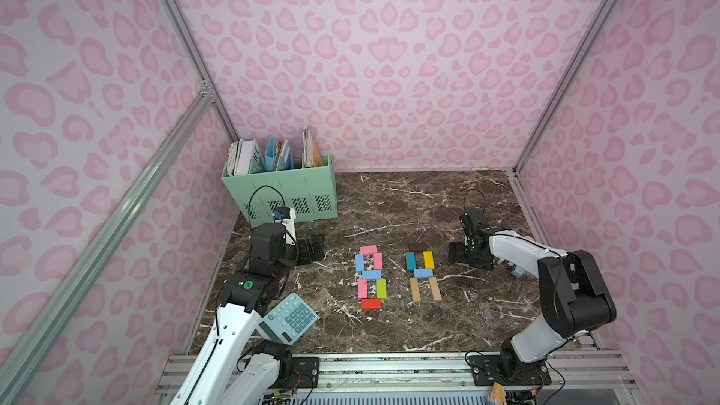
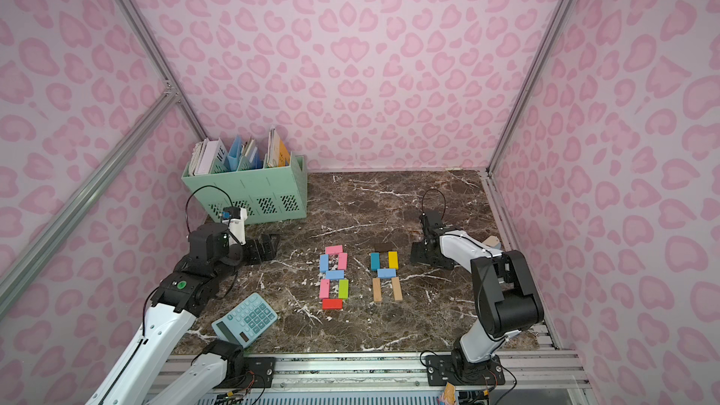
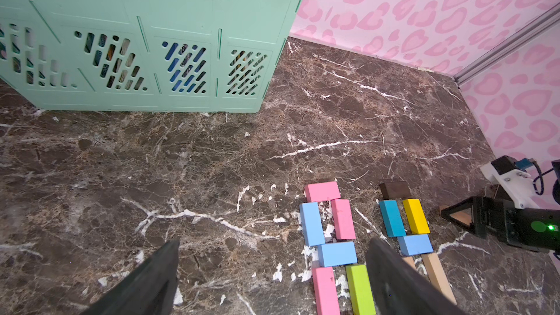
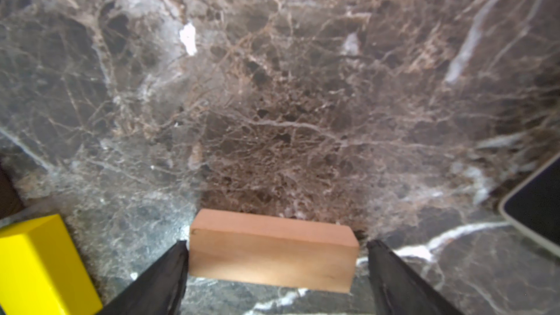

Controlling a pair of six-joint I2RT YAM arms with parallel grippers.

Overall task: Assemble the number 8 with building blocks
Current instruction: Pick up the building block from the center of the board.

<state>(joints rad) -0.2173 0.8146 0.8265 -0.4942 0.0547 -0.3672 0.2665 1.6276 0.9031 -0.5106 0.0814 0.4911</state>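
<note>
Wood block (image 4: 272, 253) lies lengthwise between the jaws of the right gripper (image 4: 277, 243), at 3 o'clock of the building blocks (image 1: 371, 274), which are laid in two figures on the worktop (image 1: 428, 325). Only the right wrist view shows one fingertip touching a block end. These jaws stand wide; a grip cannot be confirmed. Left gripper (image 3: 274, 240), at 9 o'clock: jaws wide apart, empty.

Pink block (image 1: 368, 249), light blue block (image 1: 359, 262), green block (image 1: 381, 289), red block (image 1: 371, 303), dark brown block (image 1: 417, 247), teal block (image 1: 410, 261), yellow block (image 1: 428, 260), bare wood block (image 1: 414, 290). Table (image 1: 428, 208) dark brown marble, white veins; walls (image 1: 389, 52) pale pink with darker pink leopard spots. Organizer (image 1: 280, 185) mint green, calculator (image 1: 296, 315) light blue.
</note>
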